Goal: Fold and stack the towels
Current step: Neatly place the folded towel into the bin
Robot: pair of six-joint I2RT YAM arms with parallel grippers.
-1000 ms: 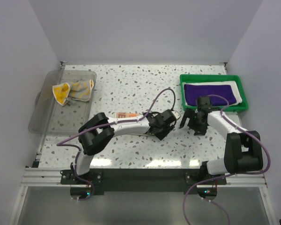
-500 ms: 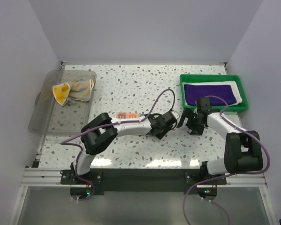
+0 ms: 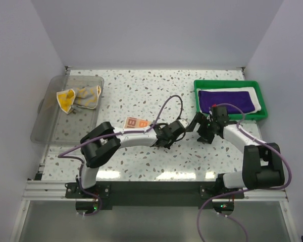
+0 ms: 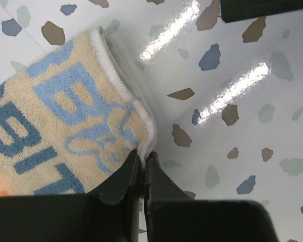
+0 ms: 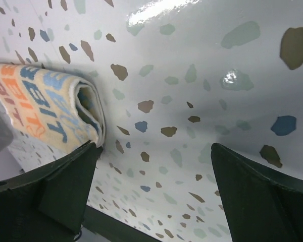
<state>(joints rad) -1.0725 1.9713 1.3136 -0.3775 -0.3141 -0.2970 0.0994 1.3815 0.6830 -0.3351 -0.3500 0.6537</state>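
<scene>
The pale lettered towel (image 3: 136,122) lies folded mid-table, mostly hidden under my left arm. In the left wrist view the towel (image 4: 65,116) shows blue letters, and my left gripper (image 4: 143,159) is shut on its white corner hem. From above, the left gripper (image 3: 172,130) sits just left of my right gripper (image 3: 201,128). The right gripper (image 5: 154,148) is open over bare table, its left finger (image 5: 65,186) beside the towel's folded end (image 5: 86,111). A purple towel (image 3: 224,101) lies on a white towel (image 3: 255,98) in the green tray (image 3: 230,82).
A clear plastic bin (image 3: 48,126) stands at the left edge with a crumpled yellow cloth (image 3: 73,98) in it. Purple cables loop over both arms. White walls close in the table on three sides.
My left gripper has closed onto the towel's corner and shifted slightly left, uncovering more of the orange letters. The right gripper has edged back and left, still open.
</scene>
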